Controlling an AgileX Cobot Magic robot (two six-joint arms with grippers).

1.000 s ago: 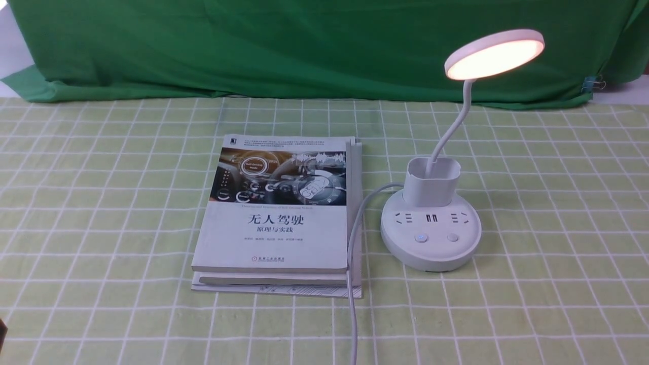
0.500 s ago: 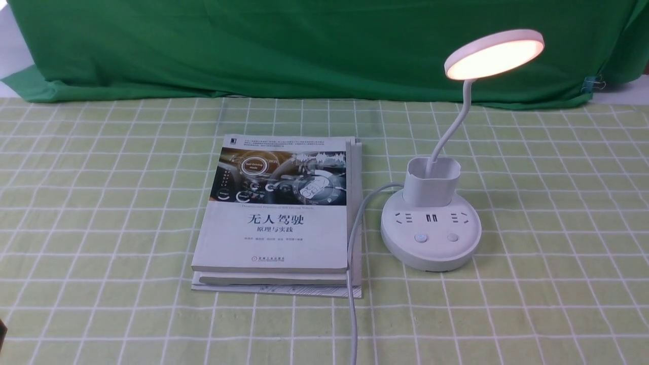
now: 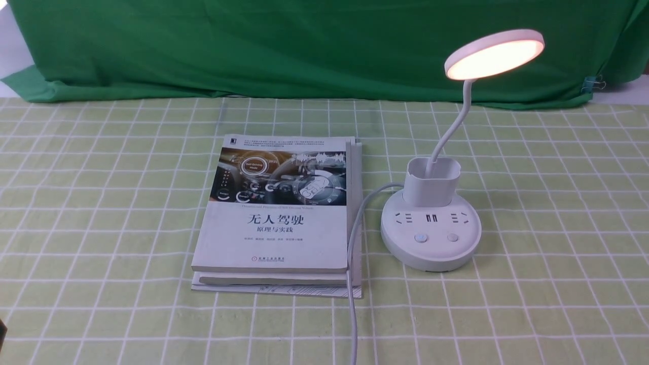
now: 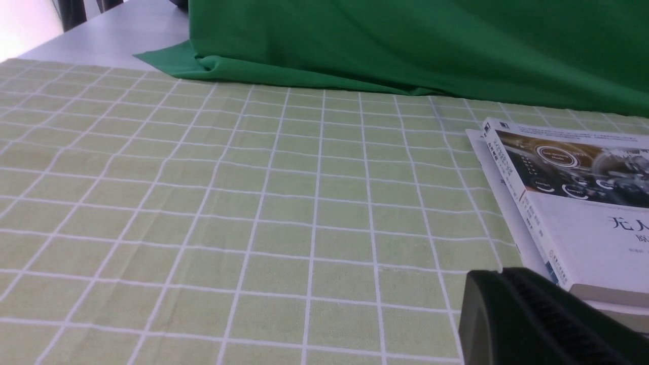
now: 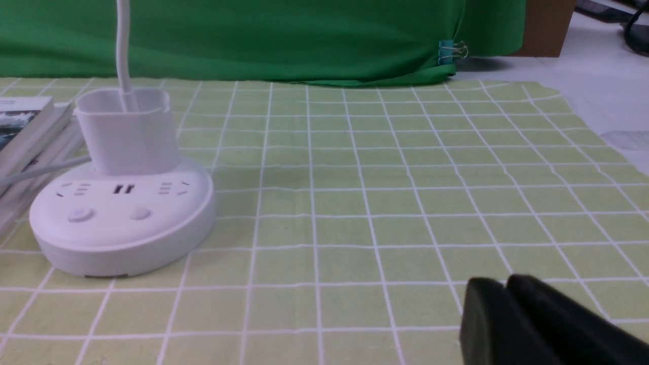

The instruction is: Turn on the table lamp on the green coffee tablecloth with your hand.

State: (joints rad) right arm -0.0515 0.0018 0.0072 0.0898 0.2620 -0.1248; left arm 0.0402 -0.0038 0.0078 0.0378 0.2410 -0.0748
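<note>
The white table lamp [image 3: 431,233] stands right of centre on the green coffee tablecloth [image 3: 557,213]. Its round head [image 3: 494,53] glows warm white. Its base, with two buttons [image 5: 109,214], also shows in the right wrist view [image 5: 121,223]. The white cord [image 3: 355,243] runs from the base toward the near edge. My left gripper [image 4: 499,274] is shut and empty, low over the cloth beside the book. My right gripper [image 5: 507,281] is shut and empty, low over the cloth, well away from the lamp base. Neither arm shows in the front view.
A stack of books [image 3: 276,218] lies left of the lamp, touching the cord; it also shows in the left wrist view [image 4: 573,203]. A dark green backdrop cloth [image 3: 304,45] hangs at the far edge, held by a clip [image 3: 593,83].
</note>
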